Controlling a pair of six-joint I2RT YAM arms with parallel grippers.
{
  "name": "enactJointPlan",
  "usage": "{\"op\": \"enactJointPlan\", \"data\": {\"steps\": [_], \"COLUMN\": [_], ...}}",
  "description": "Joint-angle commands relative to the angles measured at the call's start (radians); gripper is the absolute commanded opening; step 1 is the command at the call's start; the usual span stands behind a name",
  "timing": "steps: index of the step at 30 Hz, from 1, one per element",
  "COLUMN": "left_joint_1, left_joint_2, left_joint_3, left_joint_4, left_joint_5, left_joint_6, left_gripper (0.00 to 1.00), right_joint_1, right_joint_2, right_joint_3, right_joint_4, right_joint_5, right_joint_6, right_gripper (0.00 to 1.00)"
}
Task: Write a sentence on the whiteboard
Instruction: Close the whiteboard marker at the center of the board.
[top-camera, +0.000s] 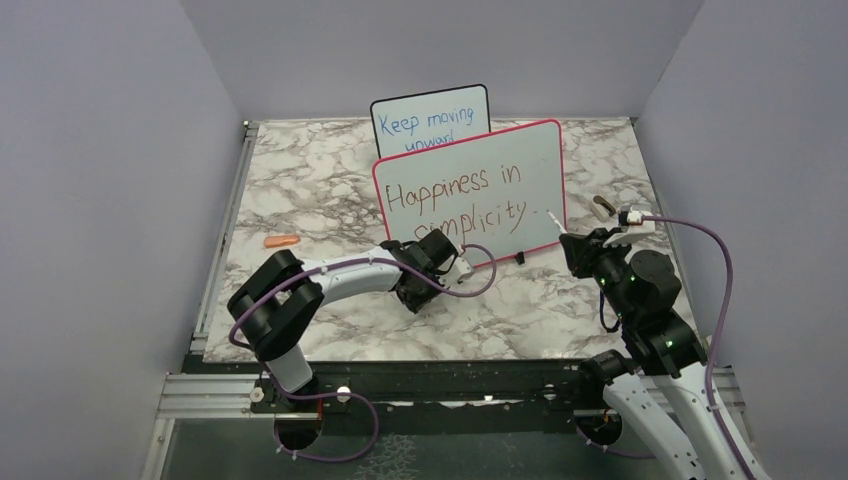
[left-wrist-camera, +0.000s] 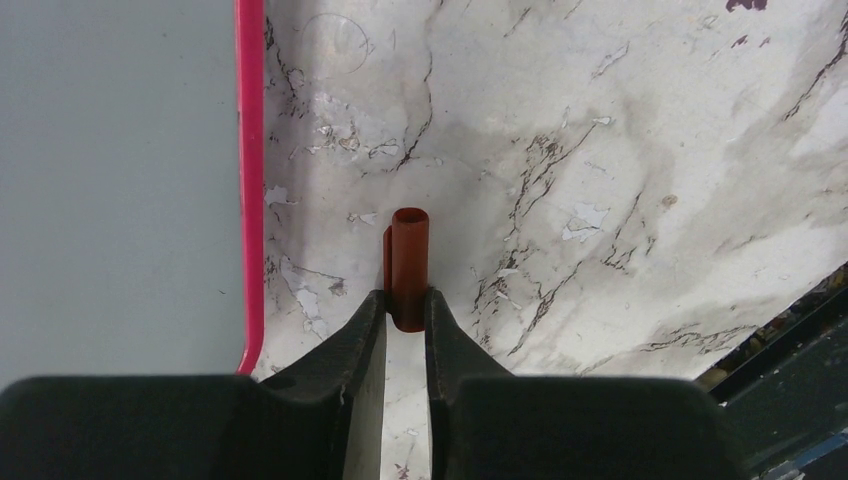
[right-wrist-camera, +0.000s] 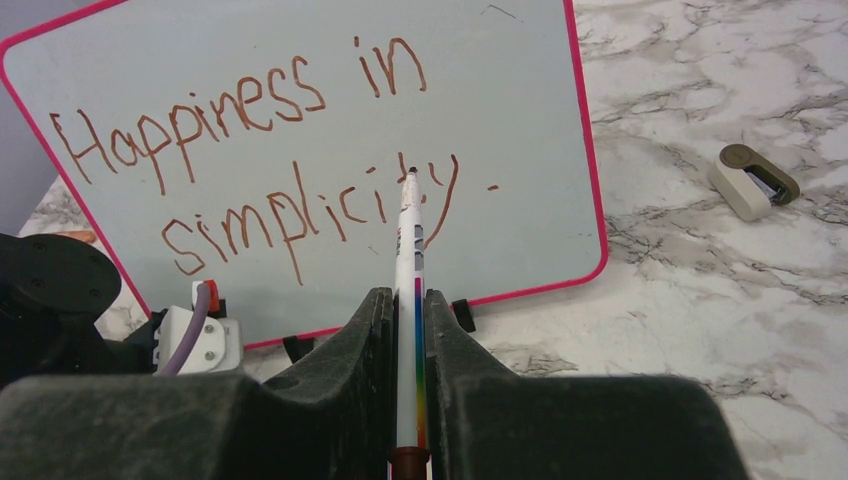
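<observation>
The whiteboard (top-camera: 535, 160) with its pink-red frame stands upright mid-table. On it is the brownish-red sentence (top-camera: 455, 195) "Happiness in simplicity." in two lines, also legible in the right wrist view (right-wrist-camera: 260, 160). My right gripper (right-wrist-camera: 407, 305) is shut on a white marker (right-wrist-camera: 408, 240) with a rainbow stripe, its tip pointing at the board near the "y". My left gripper (left-wrist-camera: 407, 310) is low at the board's front foot, shut on a brown-red marker cap (left-wrist-camera: 409, 255) over the marble, with the pink frame (left-wrist-camera: 250, 180) just to its left.
A smaller black-framed board (top-camera: 430, 118) with blue writing stands behind the whiteboard. A beige eraser-like piece (right-wrist-camera: 752, 180) lies to the board's right, and a small orange object (top-camera: 282, 241) to its left. Grey walls enclose the marble table (top-camera: 300, 170).
</observation>
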Motion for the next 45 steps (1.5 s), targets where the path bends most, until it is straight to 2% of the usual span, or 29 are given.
{"op": "enactJointPlan", "data": {"steps": [1, 6, 10, 19, 26, 33, 37, 45], "left_joint_1": [-0.005, -0.007, -0.033, -0.089, -0.126, -0.174, -0.2, -0.221], "left_joint_2": [-0.054, -0.171, -0.288, -0.519, -0.592, -0.637, -0.649, -0.646], "left_joint_3": [-0.025, -0.045, -0.061, -0.095, -0.113, -0.134, -0.145, -0.154], "left_joint_4": [0.02, 0.045, 0.065, 0.11, 0.164, 0.227, 0.257, 0.281], "left_joint_5": [0.034, 0.004, -0.082, -0.162, -0.202, -0.197, -0.197, -0.208], "left_joint_6": [0.0, 0.015, 0.053, 0.203, 0.339, 0.474, 0.534, 0.573], "left_gripper": [0.1, 0.05, 0.01, 0.0, 0.0, 0.0, 0.0, 0.0], "right_joint_1": [-0.003, -0.002, -0.003, -0.003, -0.003, -0.002, -0.003, -0.003], "right_joint_2": [0.001, 0.013, 0.025, 0.126, 0.221, 0.312, 0.355, 0.371], "right_joint_3": [0.018, 0.037, 0.053, 0.129, 0.179, 0.198, 0.205, 0.213], "right_joint_4": [-0.029, -0.069, -0.091, -0.114, -0.145, -0.1, -0.09, -0.082], "right_joint_5": [-0.038, -0.107, -0.199, -0.473, -0.701, -0.927, -0.991, -1.019], "right_joint_6": [-0.003, -0.008, -0.008, -0.051, -0.104, -0.097, -0.095, -0.092], "right_gripper": [0.01, 0.01, 0.01, 0.01, 0.01, 0.01, 0.01, 0.01]}}
